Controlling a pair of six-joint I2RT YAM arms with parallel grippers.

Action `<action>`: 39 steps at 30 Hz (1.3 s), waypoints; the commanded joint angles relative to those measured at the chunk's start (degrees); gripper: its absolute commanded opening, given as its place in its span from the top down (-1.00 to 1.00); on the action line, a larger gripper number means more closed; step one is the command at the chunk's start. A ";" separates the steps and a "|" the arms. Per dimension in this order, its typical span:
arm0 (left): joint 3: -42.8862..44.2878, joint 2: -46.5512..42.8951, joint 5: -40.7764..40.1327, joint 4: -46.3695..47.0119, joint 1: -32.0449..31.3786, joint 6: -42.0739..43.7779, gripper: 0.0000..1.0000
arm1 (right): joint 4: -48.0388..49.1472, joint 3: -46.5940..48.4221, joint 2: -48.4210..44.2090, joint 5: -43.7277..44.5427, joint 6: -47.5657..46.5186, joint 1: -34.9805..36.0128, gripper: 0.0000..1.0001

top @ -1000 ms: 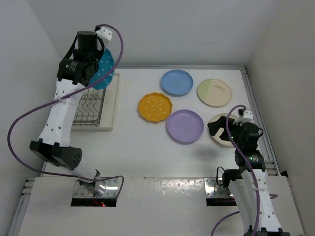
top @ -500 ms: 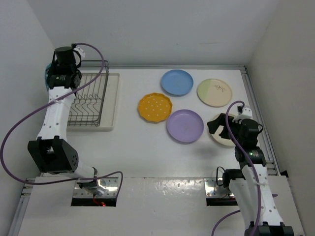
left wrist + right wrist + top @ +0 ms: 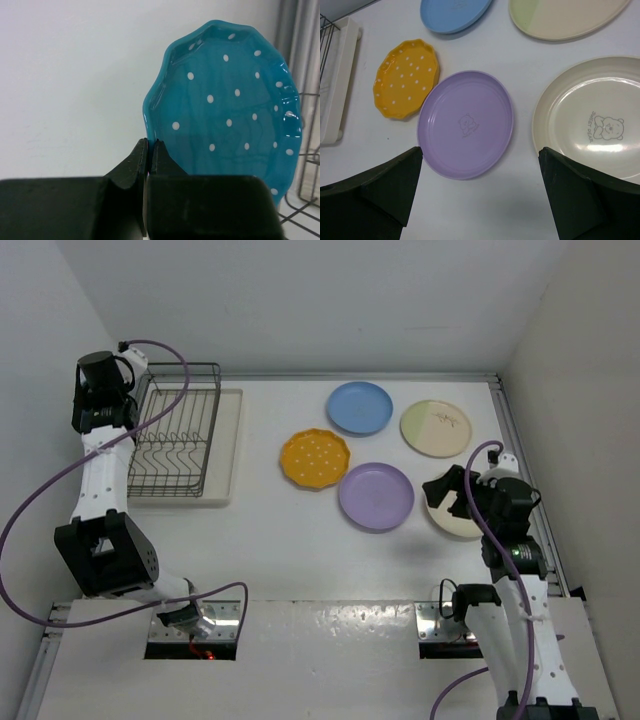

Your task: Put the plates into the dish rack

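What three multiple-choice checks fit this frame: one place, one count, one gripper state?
1. Where is the teal dotted plate? A) flat among the other plates B) pinched in the left gripper, beside the dish rack C) standing between the rack's tines
2. How many plates lie flat on the table? A) three B) six C) five
3. The right gripper is: A) open, empty B) shut on a plate C) shut, empty

1 B: the left wrist view shows shut fingers on its rim, rack wires alongside.
2 C: light blue, cream-and-green, orange, lavender, cream.
3 A: its fingers stand wide apart over the plates.
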 commanded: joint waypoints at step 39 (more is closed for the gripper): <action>-12.58 -6.88 10.20 7.98 2.23 4.10 1.00 | 0.85 1.18 -1.95 1.95 0.97 0.13 -0.99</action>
